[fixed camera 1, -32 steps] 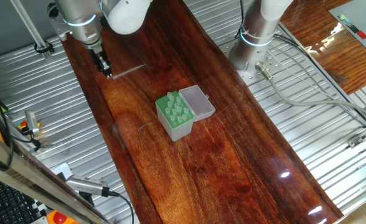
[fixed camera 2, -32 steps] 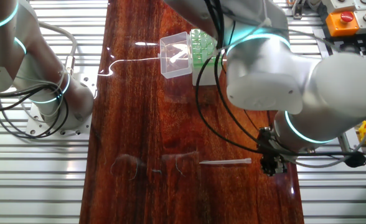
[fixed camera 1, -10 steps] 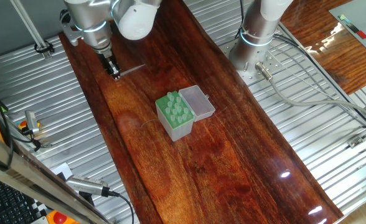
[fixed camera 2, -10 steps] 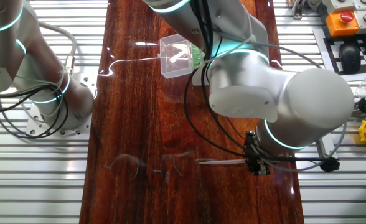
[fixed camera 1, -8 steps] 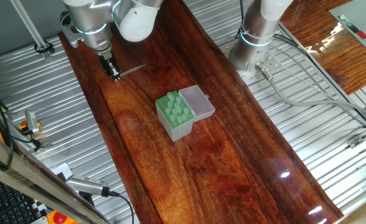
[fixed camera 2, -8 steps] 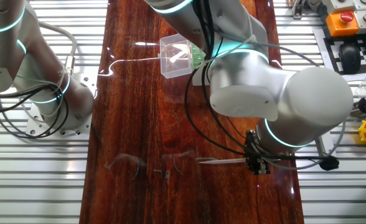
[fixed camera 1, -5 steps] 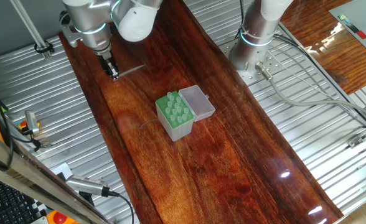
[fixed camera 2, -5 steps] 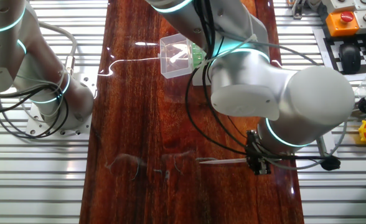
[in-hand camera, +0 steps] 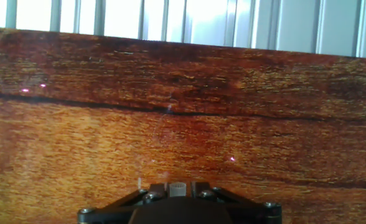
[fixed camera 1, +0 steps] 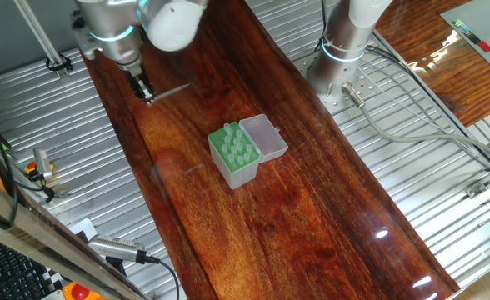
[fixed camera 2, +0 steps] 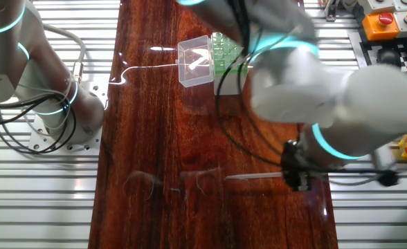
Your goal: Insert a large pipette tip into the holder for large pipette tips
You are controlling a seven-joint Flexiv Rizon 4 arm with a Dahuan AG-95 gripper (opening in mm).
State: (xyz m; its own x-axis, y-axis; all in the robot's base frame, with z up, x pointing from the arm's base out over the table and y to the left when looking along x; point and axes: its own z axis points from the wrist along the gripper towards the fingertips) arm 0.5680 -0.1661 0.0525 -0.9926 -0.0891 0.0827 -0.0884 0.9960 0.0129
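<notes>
Large pipette tip [fixed camera 1: 168, 90], tapered, apparently pinched by end effector [fixed camera 1: 147, 97].

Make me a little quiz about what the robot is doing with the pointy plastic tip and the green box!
1. True or false: the gripper is shut on the wide end of the large pipette tip.
2. Which way does the tip point in the gripper?
A. straight up
B. out sideways
C. straight down
3. Fill in: the clear lid of the holder is ____.

Key:
1. True.
2. B.
3. Open, hinged back beside the green top.
</notes>
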